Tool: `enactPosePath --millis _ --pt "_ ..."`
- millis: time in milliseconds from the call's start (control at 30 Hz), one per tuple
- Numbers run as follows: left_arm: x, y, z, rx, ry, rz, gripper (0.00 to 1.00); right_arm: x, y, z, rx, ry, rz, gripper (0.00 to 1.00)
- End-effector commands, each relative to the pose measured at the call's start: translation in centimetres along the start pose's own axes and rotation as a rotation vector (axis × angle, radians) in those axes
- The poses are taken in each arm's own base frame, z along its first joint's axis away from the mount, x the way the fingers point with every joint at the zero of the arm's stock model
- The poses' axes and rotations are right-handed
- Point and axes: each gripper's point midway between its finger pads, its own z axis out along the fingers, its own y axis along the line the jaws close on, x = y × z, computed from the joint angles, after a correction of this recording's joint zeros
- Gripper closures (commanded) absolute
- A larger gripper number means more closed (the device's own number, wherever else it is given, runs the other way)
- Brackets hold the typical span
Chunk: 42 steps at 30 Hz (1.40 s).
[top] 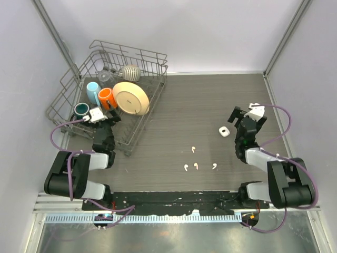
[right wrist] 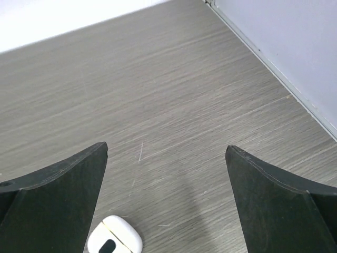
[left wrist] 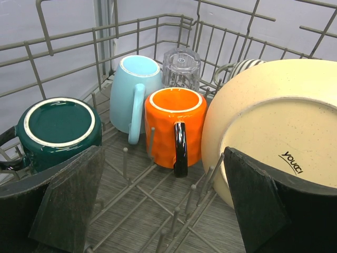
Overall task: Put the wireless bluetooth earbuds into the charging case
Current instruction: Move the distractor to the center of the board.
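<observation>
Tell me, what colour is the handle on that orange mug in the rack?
The handle of the orange mug is black, clearest in the left wrist view.

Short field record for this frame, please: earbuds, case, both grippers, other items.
earbuds: four, loose on the table
charging case: on the table, right of the earbuds
left gripper: open, empty, facing the dish rack
right gripper: open, empty, near the charging case
dish rack: far left, holds mugs and a plate
</observation>
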Motion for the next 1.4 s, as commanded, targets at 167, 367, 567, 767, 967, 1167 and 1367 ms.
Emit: enactPosePath --millis 167,367,567,767,967,1167,1367 --pt "4.6 1.5 -1.8 -0.006 0.175 0.111 0.00 -3.6 2.0 -2.9 -0.155 -0.023 0.140 0.00" --pt "0.7 1.4 -2.5 -0.013 0.178 0.067 0.00 -6.0 5.1 -4.3 -0.306 0.012 0.264 0.00" --pt "-4.1 1.7 -2.8 -0.054 0.186 0.025 0.00 -7.4 9.1 -5.1 -0.473 0.138 0.282 0.01" --pt "-8.1 0.9 -4.4 -0.041 0.186 -0.164 0.00 -7.8 12.2 -5.1 -0.507 0.361 0.218 0.00" --pt "-10.9 0.8 -5.3 -0.047 0.233 -0.205 0.00 -10.3 19.1 -10.5 -0.801 0.262 0.351 0.00" --pt "-10.0 -1.0 -6.5 0.032 0.380 -0.211 0.00 -9.4 22.0 -11.2 -0.812 0.357 0.350 0.00" --pt "-11.0 -8.6 -8.4 0.490 0.439 -0.231 0.00 -8.6 20.2 -10.7 -0.719 0.338 0.413 0.00"
